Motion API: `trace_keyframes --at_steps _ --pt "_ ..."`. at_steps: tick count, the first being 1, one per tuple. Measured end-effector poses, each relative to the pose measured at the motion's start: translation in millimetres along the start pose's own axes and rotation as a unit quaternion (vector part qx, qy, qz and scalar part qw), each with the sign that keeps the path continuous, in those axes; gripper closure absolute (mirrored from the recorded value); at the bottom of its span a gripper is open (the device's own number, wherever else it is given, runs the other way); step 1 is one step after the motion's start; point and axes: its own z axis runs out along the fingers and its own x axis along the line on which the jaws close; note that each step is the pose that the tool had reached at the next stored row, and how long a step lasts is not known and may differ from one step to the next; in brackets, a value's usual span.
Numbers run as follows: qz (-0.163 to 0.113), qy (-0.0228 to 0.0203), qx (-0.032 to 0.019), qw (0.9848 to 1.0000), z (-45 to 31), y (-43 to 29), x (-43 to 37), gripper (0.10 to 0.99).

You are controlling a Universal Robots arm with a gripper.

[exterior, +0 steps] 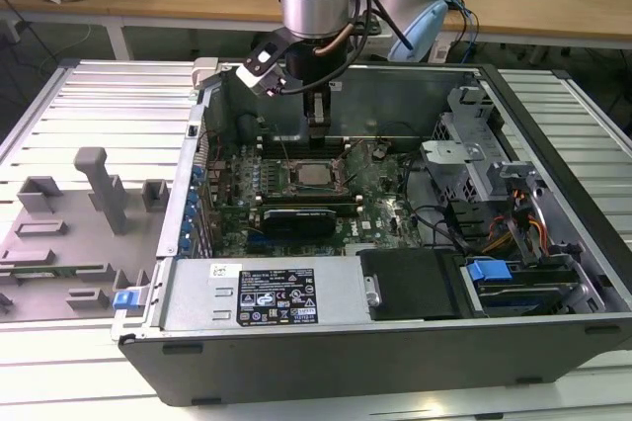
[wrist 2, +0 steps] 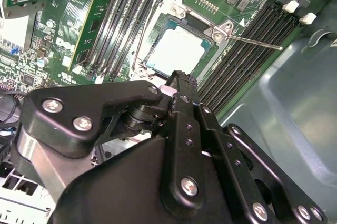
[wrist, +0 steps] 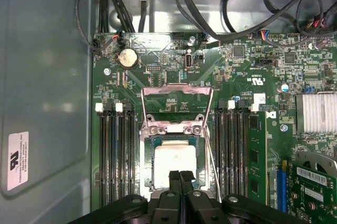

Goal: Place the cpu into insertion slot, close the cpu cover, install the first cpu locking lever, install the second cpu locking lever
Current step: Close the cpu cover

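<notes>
The cpu (wrist: 172,161) lies flat in the insertion slot (wrist: 146,153) on the green board, its silver top up; it also shows in the second wrist view as the cpu (wrist 2: 179,50) and in the exterior view as the cpu (exterior: 316,174). The cpu cover (wrist: 176,88) is swung open away from the slot on its hinge. A thin locking lever (wrist: 208,153) stands unlatched beside the slot, and a second lever (wrist 2: 255,42) sticks out over the memory slots. My gripper (wrist: 180,174) hangs shut and empty above the cpu.
Black memory slots (wrist: 118,155) flank the slot on both sides. Cables (wrist: 158,3) run along the case wall. A grey drive cage (exterior: 469,159) stands on the exterior view's right inside the open case (exterior: 395,342). A grey fixture tray (exterior: 69,233) lies on the exterior view's left.
</notes>
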Motion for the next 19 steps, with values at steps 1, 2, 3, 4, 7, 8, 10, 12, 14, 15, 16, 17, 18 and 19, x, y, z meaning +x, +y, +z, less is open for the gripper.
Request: trace_keyframes --at_steps 1,2,3,4,7,8,10,12,14,15,16,17,18,19 --pt "0.0 0.0 0.0001 1.0 0.0 0.3 0.0 0.98" --pt "0.0 0.0 0.0006 1.0 0.3 2.8 0.1 0.98" --pt "0.0 0.0 0.0025 1.0 0.6 7.2 0.1 0.98" --pt "0.0 -0.0001 0.0051 1.0 1.1 14.3 0.2 0.98" --pt "0.0 -0.0001 0.0091 1.0 1.9 24.8 0.3 0.98" --pt "0.0 -0.0001 0.0102 0.9999 2.1 27.4 0.3 0.98" --pt "0.0 -0.0001 0.0131 0.9999 2.7 36.1 0.4 0.98" --pt "0.0 -0.0002 0.017 0.9999 3.6 48.3 0.5 0.98" --pt "0.0 -0.0003 0.0195 0.9998 3.7 55.1 0.6 0.98" --pt "0.0 -0.0003 0.0196 0.9998 2.5 55.2 0.7 0.98" --pt "0.0 -0.0002 0.0195 0.9998 1.6 55.3 0.6 0.98" --pt "0.0 -0.0001 0.0195 0.9998 0.9 55.4 0.6 0.98" --pt "0.0 -0.0001 0.0195 0.9998 0.9 55.4 0.6 0.98" --pt "0.0 -0.0002 0.0195 0.9998 0.8 56.0 0.6 0.98"
